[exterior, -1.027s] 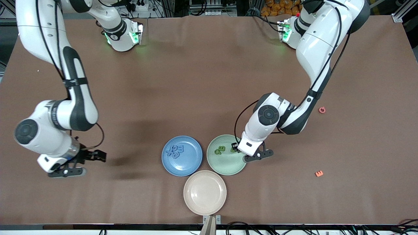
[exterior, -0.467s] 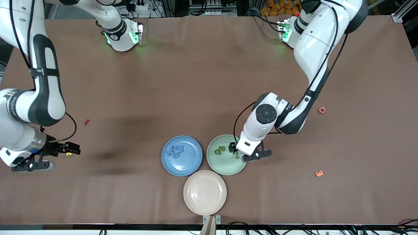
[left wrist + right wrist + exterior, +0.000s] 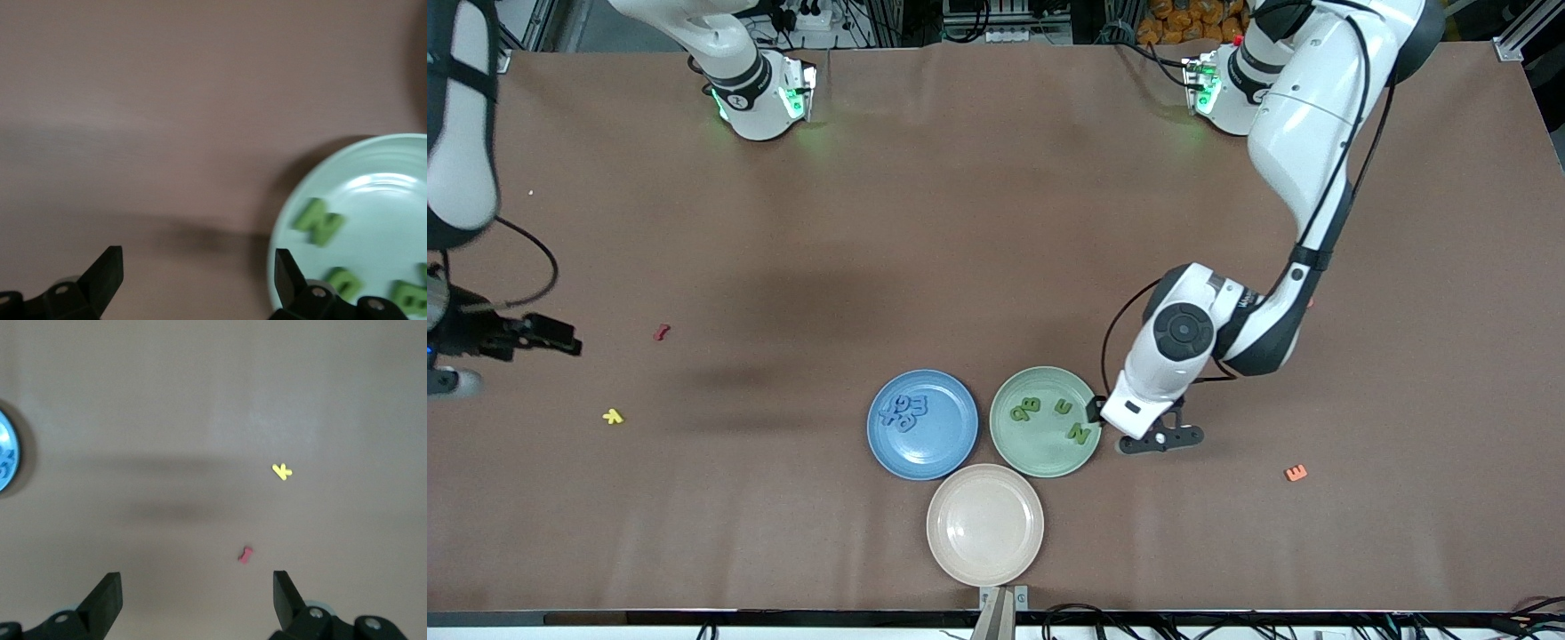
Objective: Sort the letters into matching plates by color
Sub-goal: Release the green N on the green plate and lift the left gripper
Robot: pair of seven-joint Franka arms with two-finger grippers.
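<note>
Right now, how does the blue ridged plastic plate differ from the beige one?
The blue ridged plastic plate holds a cluster of small blue foam letters; the beige ridged plastic plate holds nothing. The blue plate lies farther from the front camera; the beige plate lies nearest that camera. Both are round and look the same size.

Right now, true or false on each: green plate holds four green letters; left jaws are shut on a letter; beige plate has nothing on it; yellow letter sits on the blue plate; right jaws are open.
1. The green plate holds four green letters. True.
2. The left gripper is shut on a letter. False: its jaws stand open beside the green plate, holding nothing.
3. The beige plate has nothing on it. True.
4. The yellow letter sits on the blue plate. False: it lies on the table toward the right arm's end.
5. The right gripper is open. True.
</note>
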